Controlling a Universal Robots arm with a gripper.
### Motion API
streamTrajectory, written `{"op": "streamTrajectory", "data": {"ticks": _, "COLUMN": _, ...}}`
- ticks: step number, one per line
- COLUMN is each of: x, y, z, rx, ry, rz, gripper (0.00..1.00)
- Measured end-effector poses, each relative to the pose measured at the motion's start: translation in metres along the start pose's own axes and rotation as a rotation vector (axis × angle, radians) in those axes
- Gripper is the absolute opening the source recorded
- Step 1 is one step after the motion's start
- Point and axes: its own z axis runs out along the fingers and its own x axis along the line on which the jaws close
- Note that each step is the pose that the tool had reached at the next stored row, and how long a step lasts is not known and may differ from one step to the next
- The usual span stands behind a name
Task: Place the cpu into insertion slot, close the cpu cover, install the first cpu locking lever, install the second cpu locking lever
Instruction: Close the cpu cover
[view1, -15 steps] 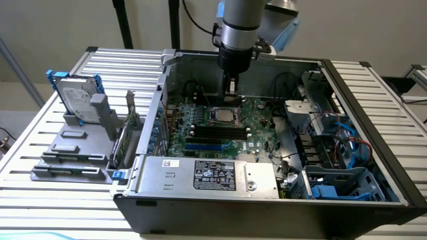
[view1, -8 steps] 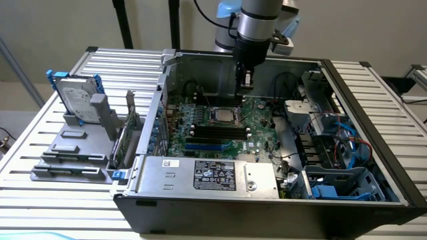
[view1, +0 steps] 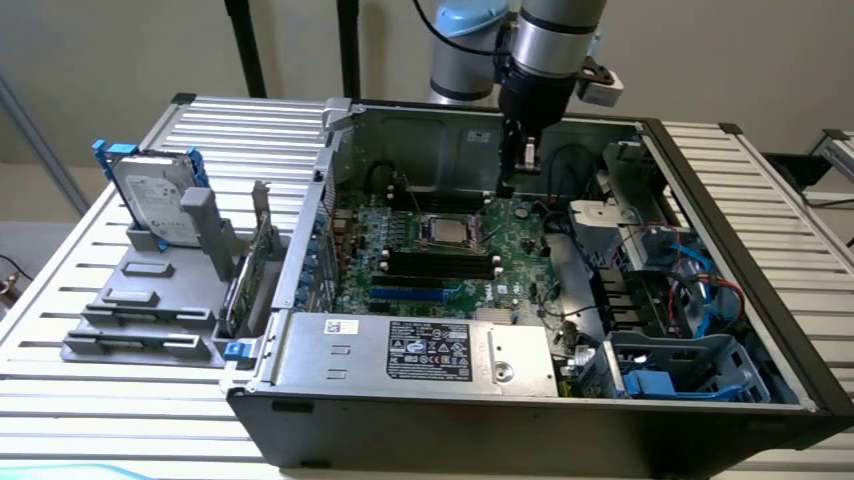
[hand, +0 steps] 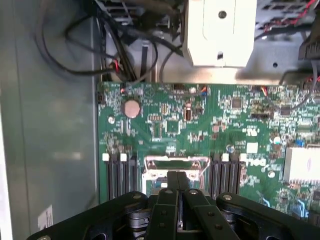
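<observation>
Cpu: small pale beige-silver square chip (view1: 447, 230), lying flat in the socket near the middle of the board.
Insertion slot: square socket with a silvery metal rim (hand: 150, 176), between two banks of long black memory slots (hand: 120, 177).
Cpu cover: thin silver-grey metal frame (hand: 176, 161) lying around the chip; I cannot tell whether it is latched.
Gripper: black two-fingered pincer (hand: 177, 187), fingers pressed together, tips over the socket's edge.
Motherboard: green circuit board (hand: 200, 125) with a round silver coin cell (hand: 132, 108).
Case: open dark computer case (view1: 534, 425) on a slatted metal table (view1: 80, 400).
</observation>
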Motion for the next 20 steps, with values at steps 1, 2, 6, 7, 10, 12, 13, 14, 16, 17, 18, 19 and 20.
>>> {"op": "streamTrajectory", "data": {"ticks": 1, "x": 0.000, "y": 0.0047, "z": -0.0002, "rx": 0.0000, "ry": 0.0002, "rz": 0.000, "gripper": 0.11}}
{"op": "streamTrajectory", "data": {"ticks": 2, "x": 0.000, "y": 0.0093, "z": -0.0004, "rx": 0.0000, "ry": 0.0004, "rz": 0.000, "gripper": 0.11}}
{"op": "streamTrajectory", "data": {"ticks": 6, "x": 0.000, "y": 0.0249, "z": 0.0015, "rx": 0.0000, "ry": 0.0006, "rz": -0.002, "gripper": 0.11}}
{"op": "streamTrajectory", "data": {"ticks": 7, "x": 0.000, "y": 0.0261, "z": 0.0032, "rx": -0.0001, "ry": 0.0004, "rz": -0.003, "gripper": 0.11}}
{"op": "streamTrajectory", "data": {"ticks": 10, "x": 0.000, "y": 0.0268, "z": 0.0086, "rx": 0.0000, "ry": 0.0002, "rz": -0.010, "gripper": 0.11}}
{"op": "streamTrajectory", "data": {"ticks": 12, "x": 0.000, "y": 0.0269, "z": 0.0123, "rx": 0.0000, "ry": -0.0002, "rz": -0.016, "gripper": 0.11}}
{"op": "streamTrajectory", "data": {"ticks": 13, "x": 0.000, "y": 0.0270, "z": 0.0140, "rx": 0.0000, "ry": -0.0004, "rz": -0.019, "gripper": 0.11}}
{"op": "streamTrajectory", "data": {"ticks": 14, "x": 0.000, "y": 0.0270, "z": 0.0159, "rx": 0.0000, "ry": -0.0004, "rz": -0.022, "gripper": 0.11}}
{"op": "streamTrajectory", "data": {"ticks": 16, "x": 0.000, "y": 0.0263, "z": 0.0196, "rx": 0.0000, "ry": -0.0006, "rz": -0.028, "gripper": 0.11}}
{"op": "streamTrajectory", "data": {"ticks": 17, "x": 0.000, "y": 0.0248, "z": 0.0214, "rx": 0.0002, "ry": -0.0007, "rz": -0.030, "gripper": 0.11}}
{"op": "streamTrajectory", "data": {"ticks": 18, "x": 0.000, "y": 0.0225, "z": 0.0231, "rx": 0.0005, "ry": -0.0008, "rz": -0.031, "gripper": 0.11}}
{"op": "streamTrajectory", "data": {"ticks": 19, "x": 0.000, "y": 0.0205, "z": 0.0239, "rx": 0.0034, "ry": -0.0008, "rz": -0.032, "gripper": 0.11}}
{"op": "streamTrajectory", "data": {"ticks": 20, "x": 0.000, "y": 0.0194, "z": 0.0240, "rx": 0.0111, "ry": -0.0009, "rz": -0.032, "gripper": 0.11}}
